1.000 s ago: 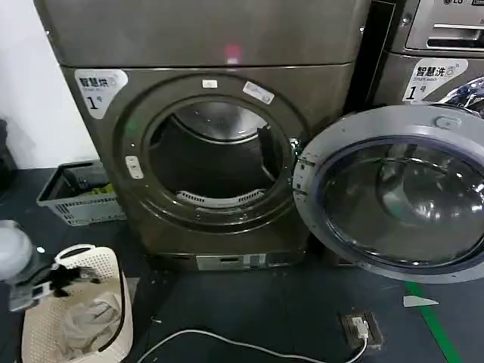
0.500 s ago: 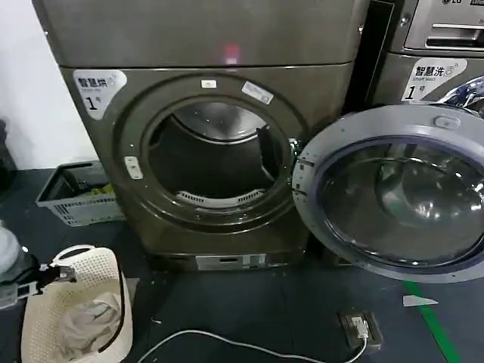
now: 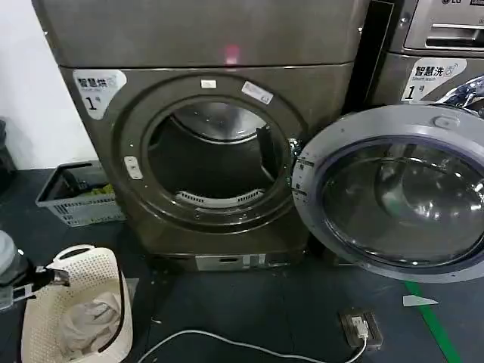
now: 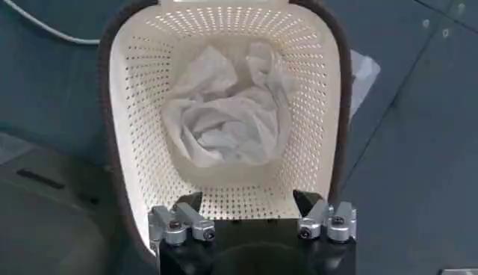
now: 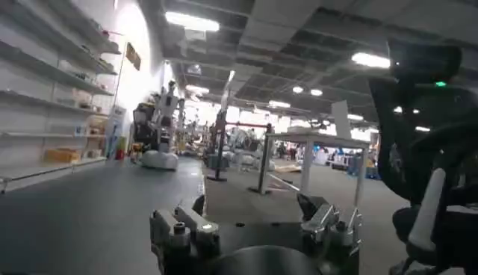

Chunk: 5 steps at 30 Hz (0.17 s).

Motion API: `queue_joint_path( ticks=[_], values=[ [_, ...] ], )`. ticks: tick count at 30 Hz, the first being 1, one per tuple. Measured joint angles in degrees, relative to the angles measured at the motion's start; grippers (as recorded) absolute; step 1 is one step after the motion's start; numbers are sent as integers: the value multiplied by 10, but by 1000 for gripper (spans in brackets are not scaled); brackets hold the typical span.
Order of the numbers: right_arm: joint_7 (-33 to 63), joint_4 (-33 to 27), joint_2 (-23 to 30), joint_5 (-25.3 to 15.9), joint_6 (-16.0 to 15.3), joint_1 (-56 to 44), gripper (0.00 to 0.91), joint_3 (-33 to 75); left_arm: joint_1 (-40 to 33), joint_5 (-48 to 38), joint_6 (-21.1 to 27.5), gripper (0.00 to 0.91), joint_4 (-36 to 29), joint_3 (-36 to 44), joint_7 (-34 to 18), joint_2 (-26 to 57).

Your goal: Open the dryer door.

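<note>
Head view: dryer door swung fully open at 3 o'clock of the drum opening, grey inner side facing out; left gripper low at 8 o'clock beside white basket | Left wrist: left gripper fingers spread wide, empty, above basket holding crumpled cloth | Right wrist: right gripper fingers apart, empty, facing room.
</note>
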Motion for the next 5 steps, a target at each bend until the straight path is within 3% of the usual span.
queue_joint_path(
  ticks=[5],
  values=[
    [2,-2,1,-1,-1,1,907,-2,0,0,0,907,6,0,0,0]
  ],
)
